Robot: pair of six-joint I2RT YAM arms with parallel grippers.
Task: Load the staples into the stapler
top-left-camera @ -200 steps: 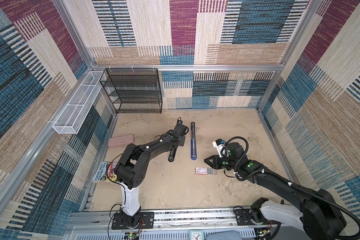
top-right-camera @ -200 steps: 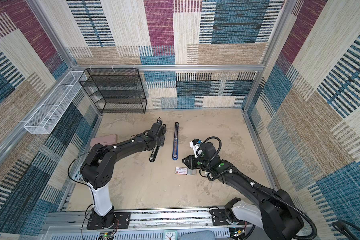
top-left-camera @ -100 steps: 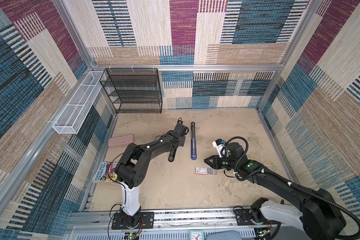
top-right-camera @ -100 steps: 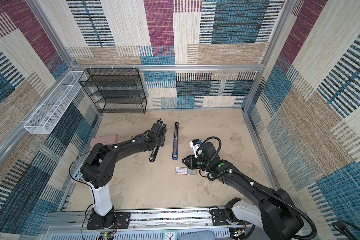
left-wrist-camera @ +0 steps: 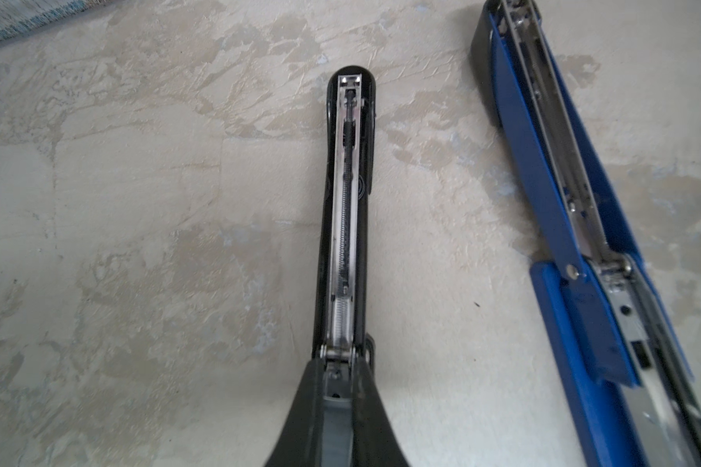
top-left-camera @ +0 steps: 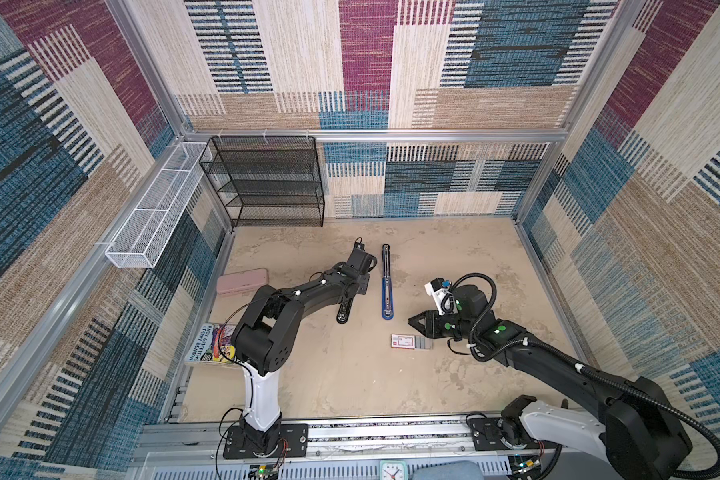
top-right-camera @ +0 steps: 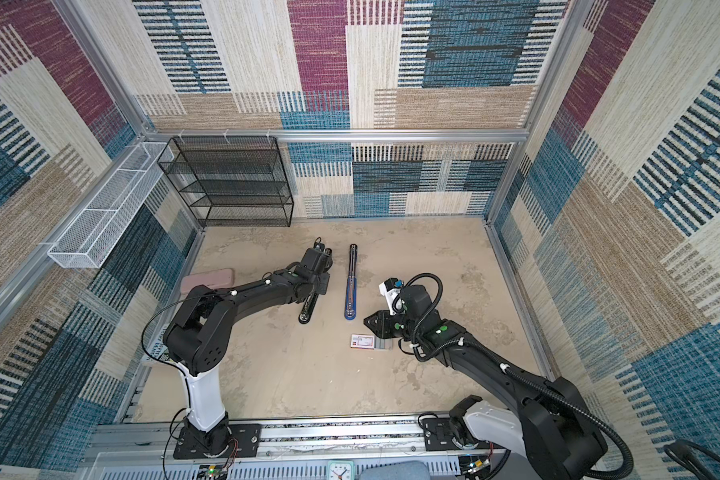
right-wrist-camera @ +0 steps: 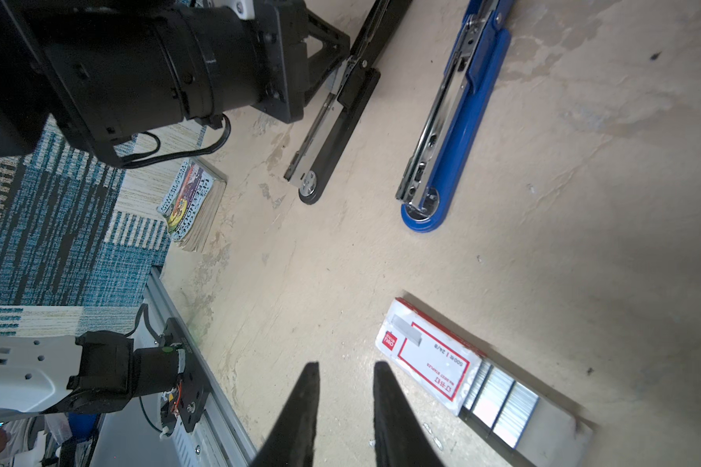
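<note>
Patchwork carpet panels wall off a mottled beige surface (top-left-camera: pixel 350 395), with a black mesh rack (top-left-camera: pixel 267 183) at the back and a white wire basket (top-left-camera: pixel 154 212) on the side wall. We see two staplers lying side by side near the middle, both folded out flat: a black stapler (top-left-camera: pixel 344 309) and, just beside it, a blue stapler (top-left-camera: pixel 386 286). Our left end effector (left-wrist-camera: pixel 339 380) is clenched on the black stapler at its hinge, where it lies on the surface. We take that one to be the stapler to load. In the left wrist view its magazine channel lies exposed, showing only the spring and pusher, with no staples in it that we can make out.

The staples (right-wrist-camera: pixel 502 398) sit as grey strips in a grey tray (right-wrist-camera: pixel 559 434) slid partway out of a white box (right-wrist-camera: pixel 425 356) with a red-bordered label. The box lies on the surface nearer the front edge than the staplers and apart from both. Our right end effector (right-wrist-camera: pixel 347 372) hovers just beside the box, its fingers (right-wrist-camera: pixel 300 404) parted with nothing between them. It touches neither box nor tray as far as we can tell.

We judge the task to be early. Opening and steadying the stapler are done. Picking up a strip, carrying it over, seating it in the channel and closing the stapler are all left. A pink case (top-left-camera: pixel 242 281) and a book (top-left-camera: pixel 208 345) lie off to the left, uninvolved.
</note>
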